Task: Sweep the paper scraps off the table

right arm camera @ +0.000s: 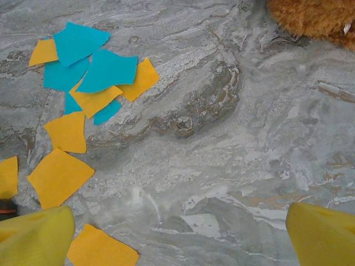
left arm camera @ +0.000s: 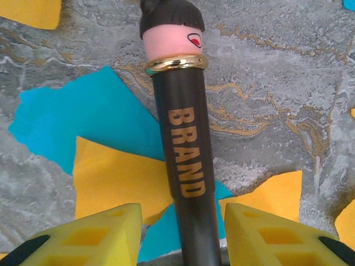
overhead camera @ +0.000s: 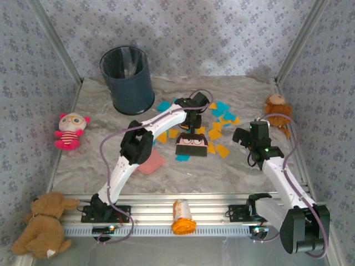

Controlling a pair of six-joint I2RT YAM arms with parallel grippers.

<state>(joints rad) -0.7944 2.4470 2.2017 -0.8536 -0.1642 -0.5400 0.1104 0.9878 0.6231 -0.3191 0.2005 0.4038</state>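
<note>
A marble-veined table (overhead camera: 233, 172) sits between patterned wall panels, with a dark bin (overhead camera: 128, 77) at the back. The paper scraps (right arm camera: 91, 77), orange-yellow and turquoise, lie loose across the middle and right of the table, around and under a small brush (overhead camera: 191, 145). The left gripper (left arm camera: 182, 209) straddles the brush's black handle (left arm camera: 186, 138) but has not yet clamped it: a strip of paper shows between one finger (left arm camera: 111, 233) and the handle, while the other finger sits almost against it. Being off-centre like this, the jaws would likely shove or roll the round handle as they bite, and the brush could twist in the hold. The right gripper (right arm camera: 180, 233) hangs wide apart and empty over bare table beside the scraps. The pink dustpan (overhead camera: 152, 162) lies partly under the left arm, away from most scraps, so a brisk stroke could flick the light pieces past it or towards the brown plush (overhead camera: 276, 111).
</note>
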